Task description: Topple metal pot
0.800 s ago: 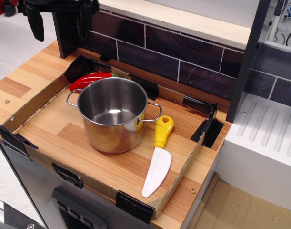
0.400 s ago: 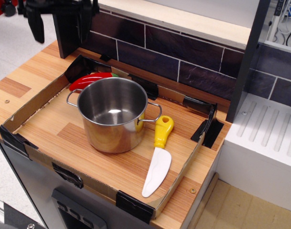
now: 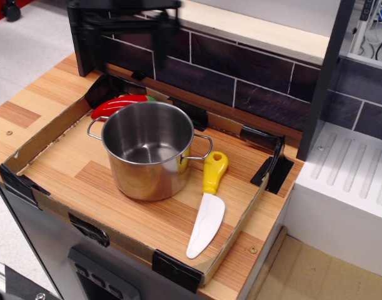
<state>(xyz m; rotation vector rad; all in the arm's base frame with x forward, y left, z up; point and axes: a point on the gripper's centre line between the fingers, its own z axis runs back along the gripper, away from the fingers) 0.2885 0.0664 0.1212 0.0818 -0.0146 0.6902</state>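
The metal pot point(image 3: 147, 150) stands upright and empty in the middle of a shallow cardboard tray point(image 3: 40, 134) on the wooden counter. It is shiny steel with a thin wire loop handle on each side. My gripper point(image 3: 126, 44) is black and motion-blurred at the top of the view, above and behind the pot and well apart from it. Its jaws are spread wide and hold nothing. One finger point(image 3: 163, 44) hangs in front of the dark tile wall; the other overlaps a black post.
A toy knife point(image 3: 207, 206) with a yellow handle and white blade lies right of the pot, almost touching it. A red toy pepper point(image 3: 119, 105) lies behind the pot at the tray's back left. A dark tile wall point(image 3: 241, 81) and a black upright point(image 3: 322, 81) bound the back and right.
My gripper has swung right from the top left corner to above the tray's back edge. The pot, the knife and the pepper have not moved.
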